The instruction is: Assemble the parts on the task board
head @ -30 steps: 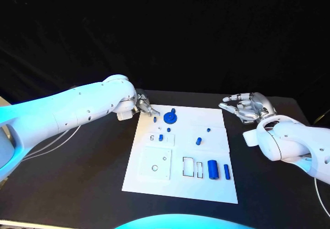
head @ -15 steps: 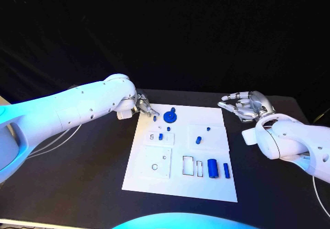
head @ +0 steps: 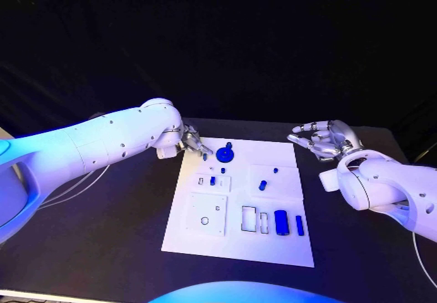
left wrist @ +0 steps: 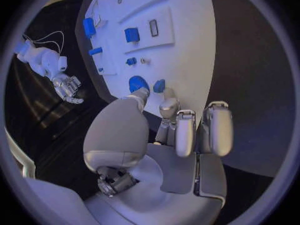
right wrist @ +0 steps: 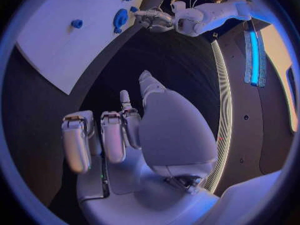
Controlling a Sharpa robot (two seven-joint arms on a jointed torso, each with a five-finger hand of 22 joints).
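Left hand (head: 191, 142): at far left corner of white rectangular task board (head: 273, 246), fingertips on a small blue part (left wrist: 159, 85), grasp unclear | right hand (head: 325, 140): off board's right, fingers loosely curled, empty | round blue gear part (head: 225, 154) near left hand.

we see a black tabletop (head: 109, 240) under bluish light, with a dark curtain (head: 218, 57) hanging behind it.

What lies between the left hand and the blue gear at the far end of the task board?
In the head view, only bare white task board lies between the left hand and the blue gear.
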